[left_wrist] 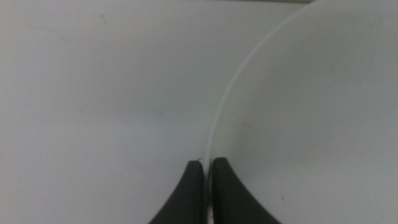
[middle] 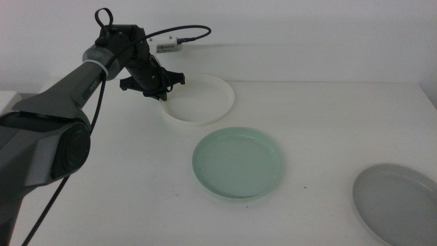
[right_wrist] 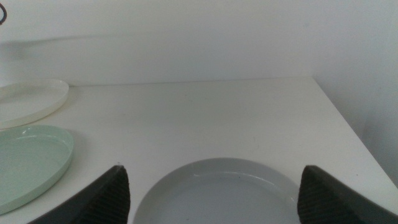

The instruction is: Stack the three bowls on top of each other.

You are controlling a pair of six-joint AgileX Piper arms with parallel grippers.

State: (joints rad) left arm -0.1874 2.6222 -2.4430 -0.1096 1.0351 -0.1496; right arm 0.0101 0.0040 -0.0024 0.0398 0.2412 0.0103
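Far back on the table [middle: 328,109], the left gripper [middle: 158,87] pinched the white plate's [middle: 201,99] rim. Nearer sat the mint green plate [middle: 237,162], then the grey plate [middle: 397,201], above which the right gripper [right_wrist: 214,186] hung, jaws spread.

Grey-shelled left arm [middle: 48,116] with black looping cables, a pale wrist band, dark tapered jaws.

1. Left gripper [middle: 162,93] sits at the white plate's [middle: 201,99] left rim.
2. Mint green plate [middle: 237,162] lies mid-tabletop [middle: 328,116].
3. Grey plate [middle: 399,203] lies at the lower right corner.
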